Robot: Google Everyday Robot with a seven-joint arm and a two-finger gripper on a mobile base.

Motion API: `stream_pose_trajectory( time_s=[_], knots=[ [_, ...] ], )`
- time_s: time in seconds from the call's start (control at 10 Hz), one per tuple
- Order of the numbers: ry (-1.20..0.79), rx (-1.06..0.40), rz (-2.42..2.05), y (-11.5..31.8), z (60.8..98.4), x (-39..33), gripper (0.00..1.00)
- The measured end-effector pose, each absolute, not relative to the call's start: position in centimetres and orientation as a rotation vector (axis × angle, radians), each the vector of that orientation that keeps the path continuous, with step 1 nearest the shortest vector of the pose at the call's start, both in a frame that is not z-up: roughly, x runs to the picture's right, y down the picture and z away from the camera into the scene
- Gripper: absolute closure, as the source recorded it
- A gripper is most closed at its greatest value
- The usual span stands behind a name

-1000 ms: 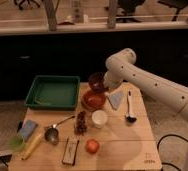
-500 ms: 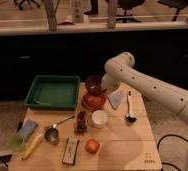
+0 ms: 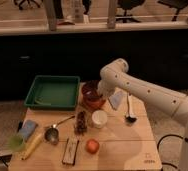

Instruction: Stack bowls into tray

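Observation:
The green tray [image 3: 37, 98] lies at the table's back left with nothing in it. The red-orange bowl [image 3: 95, 104] sits just right of the tray. The dark maroon bowl [image 3: 89, 90] is right over it, low enough to be in or touching it. My gripper [image 3: 101, 93] comes in from the right on the white arm and is shut on the maroon bowl's right rim. The fingertips are partly hidden by the bowl.
A white cup [image 3: 99, 119] stands just in front of the bowls. A black ladle [image 3: 129, 112] and a pale packet [image 3: 116, 99] lie to the right. A metal measuring cup [image 3: 52, 134], a blue sponge [image 3: 28, 127], a green cup [image 3: 16, 143] and an orange fruit [image 3: 92, 146] are at the front.
My gripper has moved down and slightly left with the maroon bowl, from above and behind the red-orange bowl to right over it.

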State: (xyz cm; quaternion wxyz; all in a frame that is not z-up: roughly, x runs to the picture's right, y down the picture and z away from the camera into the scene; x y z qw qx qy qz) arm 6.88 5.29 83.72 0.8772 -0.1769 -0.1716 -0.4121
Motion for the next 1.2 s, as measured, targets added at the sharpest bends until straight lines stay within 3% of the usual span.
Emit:
stream_pose_trajectory(
  time_s=[0.1,0.7,0.9,1.2],
  knots=[
    [-0.353,-0.362,-0.855,5.5,84.2,6.9,0.90],
    [-0.339,-0.330,-0.824,5.6,86.0,7.0,0.28],
    [-0.341,-0.326,-0.820,5.4,86.2,7.0,0.20],
    [-0.348,-0.342,-0.830,5.2,86.5,6.9,0.20]
  ],
)
